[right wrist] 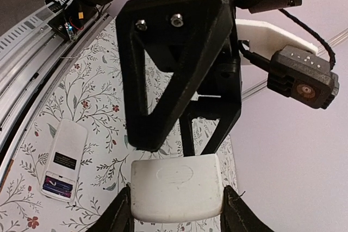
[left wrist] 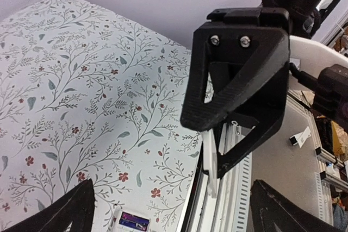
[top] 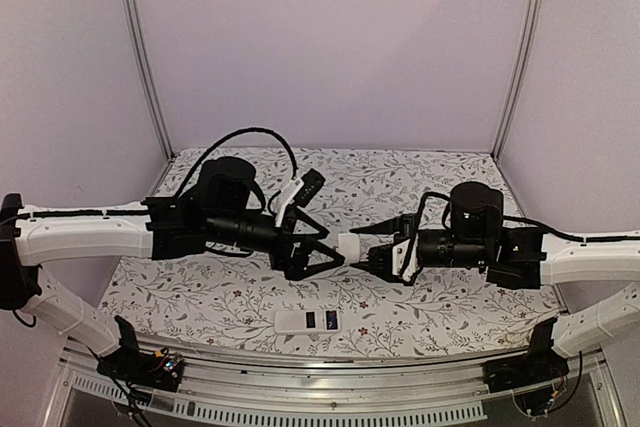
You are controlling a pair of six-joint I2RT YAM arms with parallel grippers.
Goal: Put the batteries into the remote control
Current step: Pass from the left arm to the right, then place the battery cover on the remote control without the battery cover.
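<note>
Two pincers up in the air over the middle of the worktop (top: 420,172), tip to tip. Left pincer (top: 338,253) spread wide: in its own wrist view, both black fingertips (left wrist: 81,210) far out at the bottom corners, nothing between them. Right pincer (top: 368,253) pinching a white battery cover (right wrist: 176,188), a flat rounded plate clamped by two opposite edges between the fingers (right wrist: 122,215) and held well above the worktop. Left pincer's triangular fingers just past the cover's far end, one to each side of it; touching or not, cannot tell. Remote control (top: 300,322) flat on the worktop near the front edge, about midway along it, below the meeting point of the two pincers and apart from both. White back up, long side parallel to that edge. Battery compartment uncovered at one end of the remote control, next to a small black label. Batteries (right wrist: 58,187) lying inside that compartment, showing as a dark bluish-purple strip; too small to tell the two cells apart. Black cable (top: 250,137) looping over the left arm's wrist, toward the worktop's back edge. Aluminium rail (top: 330,392) running along the front edge, just in front of the remote control.
</note>
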